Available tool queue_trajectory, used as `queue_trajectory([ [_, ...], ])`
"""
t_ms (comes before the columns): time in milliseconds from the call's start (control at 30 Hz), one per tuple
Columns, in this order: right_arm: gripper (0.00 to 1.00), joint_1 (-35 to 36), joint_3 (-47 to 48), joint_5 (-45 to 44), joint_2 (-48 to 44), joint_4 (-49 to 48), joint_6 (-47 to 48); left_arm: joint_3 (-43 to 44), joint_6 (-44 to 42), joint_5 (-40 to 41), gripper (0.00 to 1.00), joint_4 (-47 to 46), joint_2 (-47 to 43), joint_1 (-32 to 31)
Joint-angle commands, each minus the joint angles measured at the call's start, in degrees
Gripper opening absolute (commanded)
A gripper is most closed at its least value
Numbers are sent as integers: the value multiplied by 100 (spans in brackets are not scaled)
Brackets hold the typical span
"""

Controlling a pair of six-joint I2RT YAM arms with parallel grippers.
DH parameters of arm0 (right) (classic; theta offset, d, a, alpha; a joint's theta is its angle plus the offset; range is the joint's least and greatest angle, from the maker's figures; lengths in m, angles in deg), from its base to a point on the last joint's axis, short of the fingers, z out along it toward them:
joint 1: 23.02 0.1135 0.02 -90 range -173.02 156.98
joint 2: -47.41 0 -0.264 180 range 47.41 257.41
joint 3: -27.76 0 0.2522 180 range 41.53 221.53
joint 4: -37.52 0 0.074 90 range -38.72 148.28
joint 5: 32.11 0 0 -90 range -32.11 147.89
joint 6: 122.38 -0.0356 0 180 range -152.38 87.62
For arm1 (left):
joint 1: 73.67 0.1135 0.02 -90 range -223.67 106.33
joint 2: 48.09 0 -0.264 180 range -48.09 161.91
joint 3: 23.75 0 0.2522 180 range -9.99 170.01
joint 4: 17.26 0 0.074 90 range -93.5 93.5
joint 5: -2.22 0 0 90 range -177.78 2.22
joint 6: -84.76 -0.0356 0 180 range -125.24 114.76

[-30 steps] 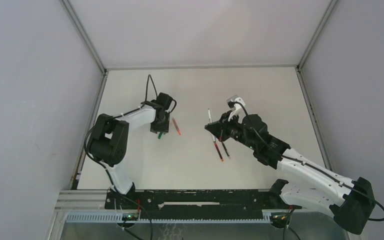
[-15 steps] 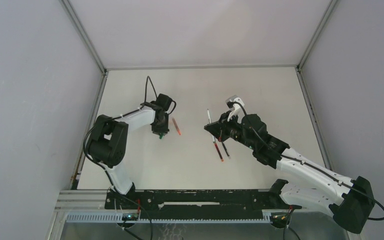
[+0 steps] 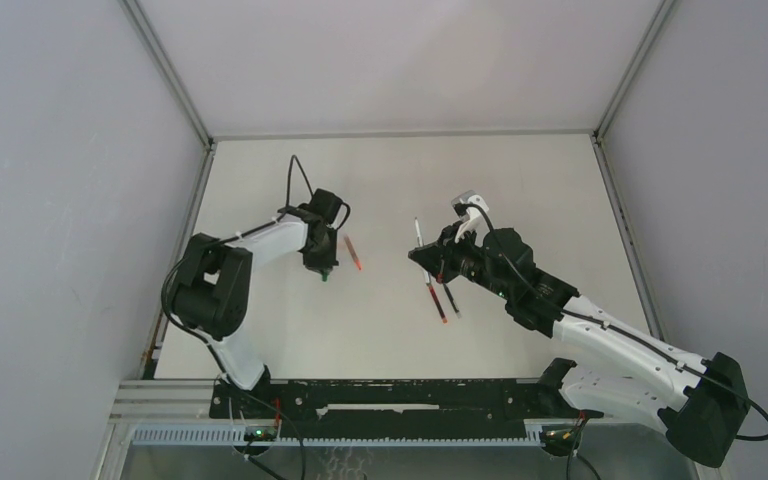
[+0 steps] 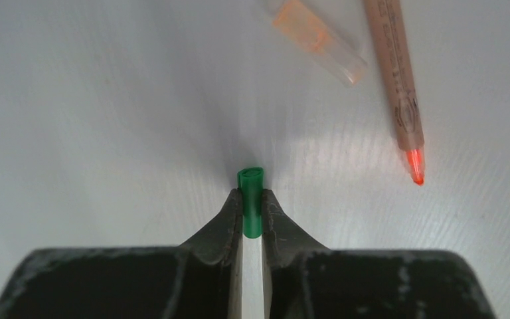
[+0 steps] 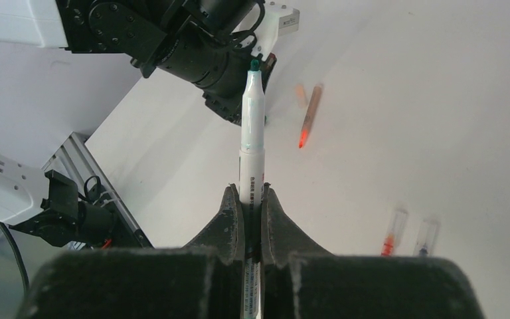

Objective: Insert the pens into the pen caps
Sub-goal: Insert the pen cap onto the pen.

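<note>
Green cap [image 4: 250, 178] clamped in left pincer [image 4: 252, 201].

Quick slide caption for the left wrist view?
Left pincer closed on a green cap, a red-tipped pen lying beside it.

A robotics lab test cell: a bare white table [image 3: 400, 340] is boxed in by plain pale panels [image 3: 60, 200] on aluminium posts [image 3: 165, 70]. A left arm [image 3: 260, 238] and a right arm [image 3: 610, 340] are bolted to a black rail [image 3: 400, 392] beside a slotted cable duct [image 3: 360, 436]. A white link of the left arm sits far left of the right gripper [image 5: 249, 194] jaws.
</note>
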Motion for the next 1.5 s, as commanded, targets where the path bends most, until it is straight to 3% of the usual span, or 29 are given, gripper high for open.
queue_trajectory([
  [0,0,-35,-8,-119,-101,-302,-44,-111,-169,-571,5,110,-773,8],
  [233,0,-65,-8,-298,-227,-572,-69,-32,-280,-1237,0,-436,-2382,6],
  [533,0,-98,-8,151,-622,-1299,201,-322,334,-2664,0,-2437,-4134,11],
  [767,0,-94,1,868,-575,-2226,-288,-410,1446,-3837,0,-4305,-4436,8],
  [967,0,583,423,569,-334,-2267,189,-549,2341,-4471,0,-5950,-4542,-38],
  [1133,0,1037,759,352,-49,-2330,513,-386,2579,-4733,0,-6526,-4486,-292],
  [1467,0,1281,915,491,48,-2356,862,-293,2734,-4887,0,-6905,-4371,-624],
])
